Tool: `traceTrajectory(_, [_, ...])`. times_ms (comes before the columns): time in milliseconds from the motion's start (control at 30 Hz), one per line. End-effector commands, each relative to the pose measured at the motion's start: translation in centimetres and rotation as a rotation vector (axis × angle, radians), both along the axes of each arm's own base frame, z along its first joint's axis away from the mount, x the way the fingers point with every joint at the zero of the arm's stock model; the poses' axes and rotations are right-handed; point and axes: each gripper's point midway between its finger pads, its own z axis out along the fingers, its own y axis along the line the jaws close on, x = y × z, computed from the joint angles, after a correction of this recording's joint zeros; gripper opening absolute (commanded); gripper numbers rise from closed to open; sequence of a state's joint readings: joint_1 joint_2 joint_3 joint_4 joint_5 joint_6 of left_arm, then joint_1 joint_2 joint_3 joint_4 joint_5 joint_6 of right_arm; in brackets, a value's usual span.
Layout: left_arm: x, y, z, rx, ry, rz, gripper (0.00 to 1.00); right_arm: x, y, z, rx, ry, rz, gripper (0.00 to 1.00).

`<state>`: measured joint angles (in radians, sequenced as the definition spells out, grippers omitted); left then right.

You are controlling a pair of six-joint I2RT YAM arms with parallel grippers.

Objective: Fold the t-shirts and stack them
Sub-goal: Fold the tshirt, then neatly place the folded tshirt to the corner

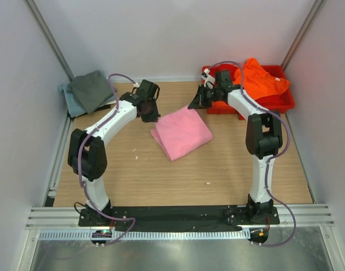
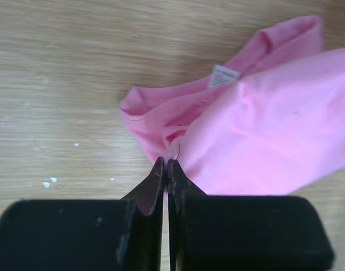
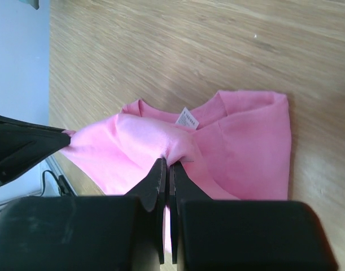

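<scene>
Progress: roughly halfway, by my read. Pink t-shirt (image 1: 182, 133) lies on the counter (image 1: 132, 175) between the two sets of jaws and slightly nearer the bases than either, already down to a rough rectangle. Left jaws closed, pinching a pink edge right at their tips. Right jaws also closed, gripping a pink fold. From both wrist views, collar and white label (image 2: 223, 76) show just ahead of the tips, under the flap being held up. So this looks like a fold in hand, not finished; the cloth is lumpy and the edges are not lined up.

Farther out, beyond the left jaws and off to their left, dark grey t-shirt (image 1: 93, 89) sits on top of pale blue-grey t-shirt (image 1: 69, 99) in the far corner. That reads as the stack begun, two done; how neat the folds are, cannot tell from here.

Behind the right jaws, orange t-shirt (image 1: 261, 76) is heaped loose in the red tray (image 1: 282, 101), apparently unfolded.

Left to do, as I judge: finish the pink fold, move it onto the grey pile, then pull out, fold and stack the orange one.
</scene>
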<state>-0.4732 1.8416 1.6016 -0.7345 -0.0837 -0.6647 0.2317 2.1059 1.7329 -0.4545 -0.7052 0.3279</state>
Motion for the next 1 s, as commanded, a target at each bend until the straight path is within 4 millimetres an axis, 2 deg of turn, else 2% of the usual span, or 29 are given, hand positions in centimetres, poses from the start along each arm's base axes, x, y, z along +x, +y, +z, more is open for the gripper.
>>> traceTrajectory(0, [-0.1,3.7,-3.3,0.166,0.061,0.083,0.0,1.7,1.8,-1.0,0.091,0.012,0.046,0.02])
traceTrajectory(67, [0.4,5.2,-5.2,0.227,0.083,0.108,0.03,2.9,2.4,-2.8,0.101,0.039,0.057,0.03])
traceTrajectory(100, [0.6,5.6,-5.8,0.237,0.098,0.112,0.05,3.3,2.5,-3.3,0.104,0.045,0.062,0.15])
traceTrajectory(167, [1.1,6.5,-7.4,0.261,0.137,0.131,0.41,4.4,2.5,-3.8,0.09,0.035,0.057,0.48])
traceTrajectory(200, [1.3,6.8,-7.7,0.271,0.134,0.131,0.55,5.0,2.2,-4.1,0.056,0.028,0.033,0.66])
traceTrajectory(233, [1.5,6.9,-7.8,0.28,0.133,0.13,0.9,4.9,2.0,-4.2,0.037,0.043,0.027,0.68])
traceTrajectory(267, [1.7,7.3,-7.6,0.297,0.12,0.128,0.99,5.3,1.9,-3.0,0.031,0.013,0.024,0.7])
traceTrajectory(333, [1.8,7.5,-6.5,0.299,0.097,0.13,1.0,5.3,1.6,-1.7,0.006,-0.015,0.01,0.72])
traceTrajectory(367, [1.7,7.5,-4.7,0.282,0.06,0.138,1.0,5.1,1.2,-1.3,-0.01,-0.023,0.0,0.73])
traceTrajectory(400, [1.4,7.6,-4.2,0.27,0.05,0.141,1.0,4.8,0.9,0.9,-0.017,-0.07,-0.004,0.74])
traceTrajectory(433, [1.2,7.5,-3.4,0.255,0.036,0.143,1.0,4.9,0.2,1.5,-0.052,-0.091,-0.034,0.75])
traceTrajectory(467, [0.9,7.2,-2.3,0.224,0.021,0.139,1.0,4.3,-0.3,1.1,-0.077,-0.08,-0.047,0.75])
traceTrajectory(500, [0.2,7.0,-1.2,0.184,-0.003,0.138,1.0,3.8,-0.9,3.7,-0.093,-0.136,-0.063,0.76])
traceTrajectory(533, [-0.2,6.6,-0.4,0.148,-0.019,0.13,1.0,3.7,-1.7,4.1,-0.125,-0.151,-0.1,0.77])
traceTrajectory(567, [-0.7,6.3,-0.2,0.118,-0.023,0.124,1.0,2.7,-2.5,3.5,-0.158,-0.132,-0.123,0.77])
traceTrajectory(600, [-1.6,5.3,0.3,0.031,-0.04,0.107,1.0,2.2,-3.0,3.9,-0.178,-0.143,-0.143,0.79])
traceTrajectory(633, [-2.1,4.8,0.0,-0.012,-0.04,0.09,1.0,1.0,-4.5,4.6,-0.229,-0.158,-0.198,0.81])
traceTrajectory(667, [-2.6,4.1,-0.3,-0.062,-0.042,0.074,1.0,0.4,-5.4,4.7,-0.253,-0.157,-0.238,0.99])
traceTrajectory(700, [-2.4,2.4,0.8,-0.167,-0.09,0.032,1.0,0.1,-5.9,5.0,-0.257,-0.171,-0.275,1.0])
traceTrajectory(733, [-3.9,2.1,-1.6,-0.201,-0.034,0.037,1.0,-1.1,-6.2,7.8,-0.218,-0.216,-0.317,1.0])
traceTrajectory(767, [-3.5,1.3,-1.4,-0.252,-0.065,0.023,1.0,-3.4,-6.1,5.2,-0.219,-0.161,-0.303,1.0])
traceTrajectory(800, [-4.2,0.6,-2.0,-0.299,-0.047,0.001,1.0,-3.9,-5.7,6.0,-0.189,-0.206,-0.31,1.0])
traceTrajectory(833, [-5.1,0.5,-3.8,-0.324,-0.014,0.017,1.0,-6.5,-5.7,5.3,-0.177,-0.185,-0.318,1.0])
traceTrajectory(867, [-4.5,0.0,-3.8,-0.361,-0.053,0.012,1.0,-8.0,-4.7,5.4,-0.164,-0.199,-0.3,1.0])
traceTrajectory(900, [-4.5,-0.3,-4.1,-0.387,-0.062,0.013,1.0,-8.7,-4.2,5.6,-0.146,-0.228,-0.304,1.0])
traceTrajectory(933, [-4.6,-0.7,-4.5,-0.415,-0.066,0.001,1.0,-9.8,-3.8,5.2,-0.141,-0.23,-0.304,1.0])
traceTrajectory(967, [-4.4,-1.1,-5.4,-0.443,-0.083,0.002,0.99,-11.8,-3.5,4.2,-0.137,-0.212,-0.306,1.0])
